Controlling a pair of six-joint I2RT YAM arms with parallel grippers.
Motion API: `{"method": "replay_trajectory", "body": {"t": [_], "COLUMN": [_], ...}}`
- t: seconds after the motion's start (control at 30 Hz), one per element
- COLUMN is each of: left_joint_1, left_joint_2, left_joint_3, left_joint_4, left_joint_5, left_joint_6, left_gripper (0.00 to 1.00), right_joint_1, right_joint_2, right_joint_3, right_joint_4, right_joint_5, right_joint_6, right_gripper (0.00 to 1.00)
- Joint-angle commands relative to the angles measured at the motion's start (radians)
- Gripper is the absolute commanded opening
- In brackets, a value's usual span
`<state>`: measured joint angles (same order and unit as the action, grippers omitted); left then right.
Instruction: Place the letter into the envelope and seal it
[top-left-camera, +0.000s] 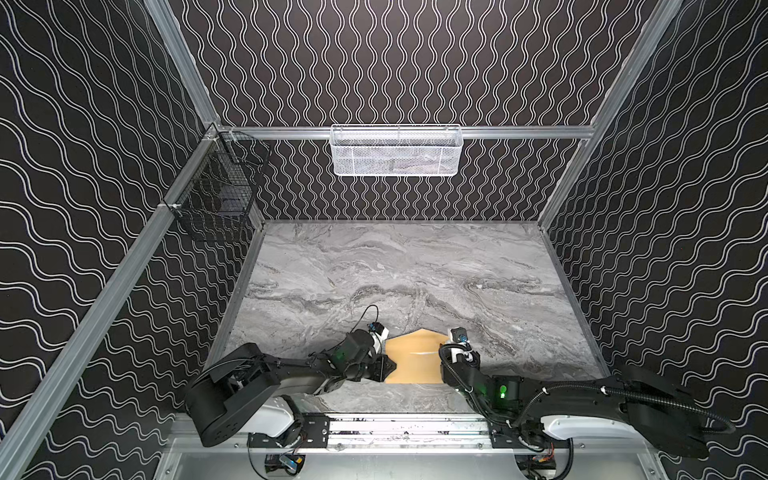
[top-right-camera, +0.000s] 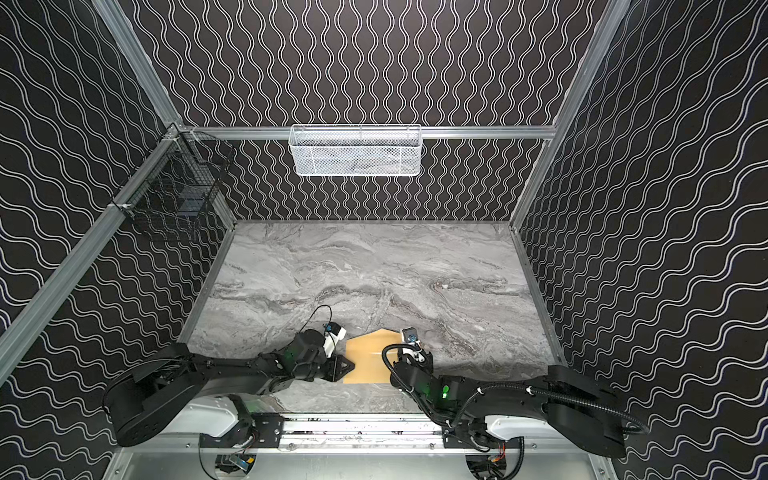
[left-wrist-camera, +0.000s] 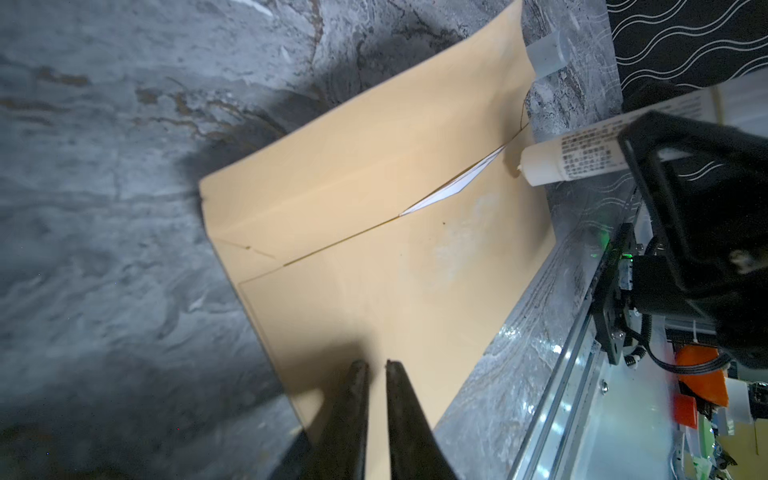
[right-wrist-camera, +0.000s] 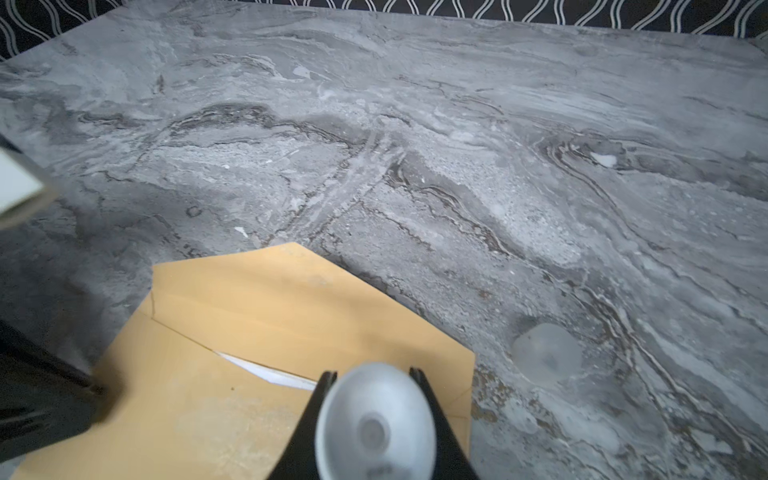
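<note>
The tan kraft-paper envelope (left-wrist-camera: 374, 232) lies flap-open on the grey marble table (top-left-camera: 415, 270), a white paper letter (left-wrist-camera: 453, 189) peeking from its mouth. The left gripper (left-wrist-camera: 376, 365) is down on it, fingers nearly together and empty. The right gripper (right-wrist-camera: 374, 374) clamps a white cylindrical glue stick (left-wrist-camera: 573, 160).

Grey marbled tabletop (top-left-camera: 415, 266), items resting on it.
Tan envelope (top-left-camera: 413, 359) lies flat at the near edge, flap open; a translucent cap (right-wrist-camera: 546, 353) sits just beside it.

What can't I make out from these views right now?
- the letter: only a white sliver shows, both wrist views; the envelope hides the rest.
- left fingers: pinching or just pressing the envelope, unclear in left wrist view.
- glue stick tip: right wrist view, blurred stick covers it.
</note>
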<state>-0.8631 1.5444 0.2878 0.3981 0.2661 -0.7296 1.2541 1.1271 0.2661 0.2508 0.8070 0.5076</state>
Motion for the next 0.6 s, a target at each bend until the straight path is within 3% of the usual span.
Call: {"method": "replay_trajectory", "body": {"t": [0.0, 0.17, 0.33, 0.57], "left_joint_1": [0.009, 0.013, 0.019, 0.022], "left_joint_2": [0.003, 0.003, 0.003, 0.010], "left_joint_3": [-0.010, -0.016, -0.023, -0.019], "left_joint_4": [-0.223, -0.218, -0.208, -0.207], "left_joint_5": [-0.062, -0.062, -0.061, -0.054], "left_joint_6": [-0.006, -0.013, -0.017, -0.014], "left_gripper": [0.16, 0.16, 0.16, 0.15], "right_joint_1": [0.014, 0.033, 0.006, -0.061], "right_joint_2": [0.059, 0.194, 0.167, 0.141], "right_joint_3": [0.041, 0.068, 0.026, 0.015], "right_joint_4": [0.126, 0.110, -0.066, -0.303], "right_joint_5": [-0.098, -0.094, 0.033, 0.104], "right_joint_6": [-0.026, 0.066, 0.256, 0.512], "right_gripper": [0.00, 0.00, 0.00, 0.00]}}
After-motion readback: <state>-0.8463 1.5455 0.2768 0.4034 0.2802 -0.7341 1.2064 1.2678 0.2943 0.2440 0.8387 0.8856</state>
